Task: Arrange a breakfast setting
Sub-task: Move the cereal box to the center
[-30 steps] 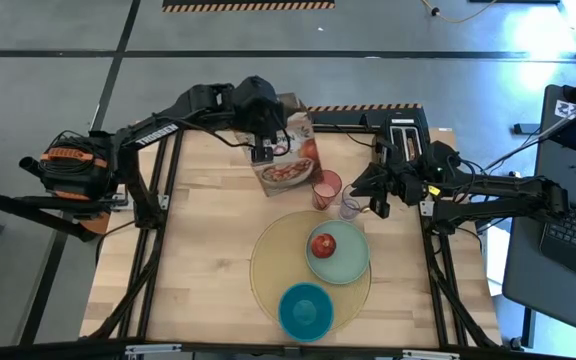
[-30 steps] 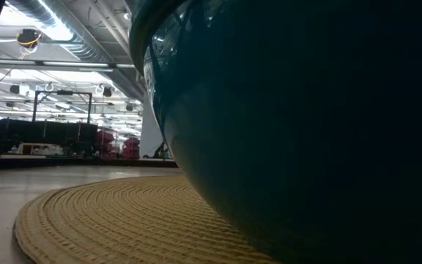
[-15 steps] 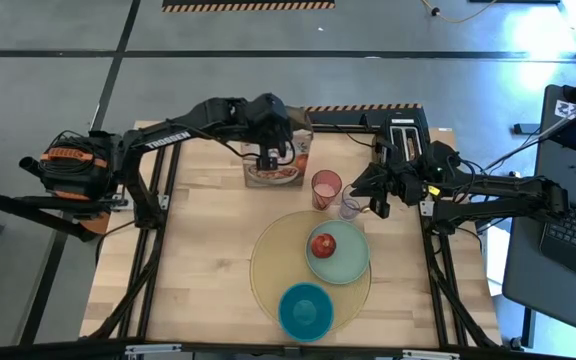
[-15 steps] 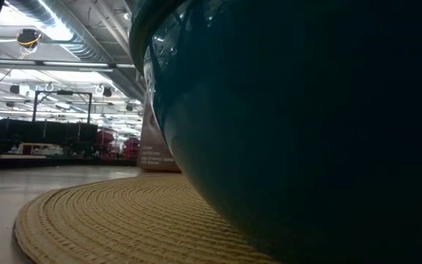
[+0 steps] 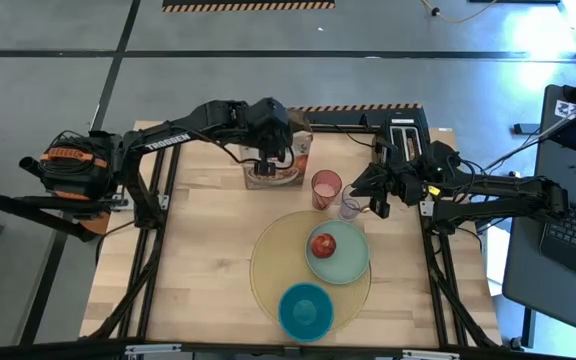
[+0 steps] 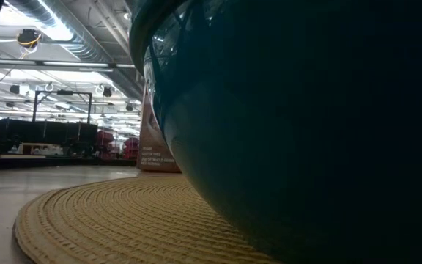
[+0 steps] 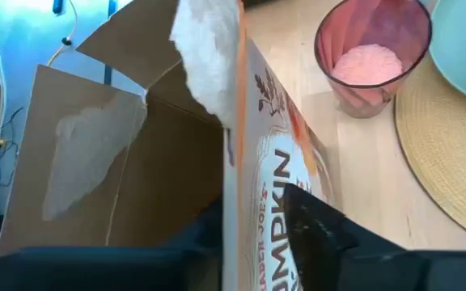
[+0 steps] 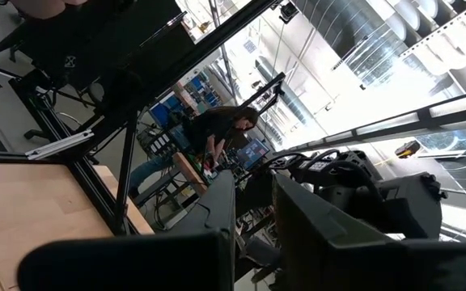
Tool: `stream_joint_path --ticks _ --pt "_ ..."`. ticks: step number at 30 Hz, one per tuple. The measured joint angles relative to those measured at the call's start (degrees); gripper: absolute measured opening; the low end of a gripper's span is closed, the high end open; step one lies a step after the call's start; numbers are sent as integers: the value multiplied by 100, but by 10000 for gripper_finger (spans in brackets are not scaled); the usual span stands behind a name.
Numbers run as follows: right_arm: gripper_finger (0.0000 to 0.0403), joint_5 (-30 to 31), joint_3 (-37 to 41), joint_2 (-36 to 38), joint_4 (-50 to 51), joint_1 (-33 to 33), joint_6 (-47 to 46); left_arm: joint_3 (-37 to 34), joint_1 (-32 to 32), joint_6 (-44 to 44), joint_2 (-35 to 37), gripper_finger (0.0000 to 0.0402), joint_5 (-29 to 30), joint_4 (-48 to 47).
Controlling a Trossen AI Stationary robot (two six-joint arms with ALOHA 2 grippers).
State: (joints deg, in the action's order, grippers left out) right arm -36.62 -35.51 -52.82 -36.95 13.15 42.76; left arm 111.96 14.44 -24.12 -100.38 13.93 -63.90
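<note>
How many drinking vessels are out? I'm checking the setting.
2: a pink cup beside the cereal box, and a clear mug right of it, off the placemat.

The bench (image 5: 198, 250) is pale, matt wood with visible grain. The round yellow placemat (image 6: 116, 220) is coarse, ribbed woven fibre. The blue bowl (image 6: 306, 125) is glossy and smooth. The cereal box (image 7: 176, 178) is printed cardboard, raw brown inside. The pink cup (image 7: 372, 48) is translucent plastic.
</note>
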Motion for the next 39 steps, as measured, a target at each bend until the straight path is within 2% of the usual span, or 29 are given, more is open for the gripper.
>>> stream_joint_path --ticks 4,8,17,22,25,30,39 --pt "57 0 0 0 -1 0 0 188 0 -2 0 139 198 -60" --pt "57 0 0 0 0 -2 0 479 0 105 0 161 433 -69" --pt "57 0 0 0 11 -1 0 1160 0 110 3 163 600 -465" --pt "57 0 0 0 68 0 0 1816 0 181 -7 163 1342 -1231" --pt "57 0 0 0 90 0 0 2302 2 495 4 163 1519 -1983" --pt "57 -4 0 2 120 0 0 1908 2 1300 551 163 1462 -2617" --pt "57 -44 0 2 152 -2 -48 656 -105 2603 1923 163 1264 -2597"
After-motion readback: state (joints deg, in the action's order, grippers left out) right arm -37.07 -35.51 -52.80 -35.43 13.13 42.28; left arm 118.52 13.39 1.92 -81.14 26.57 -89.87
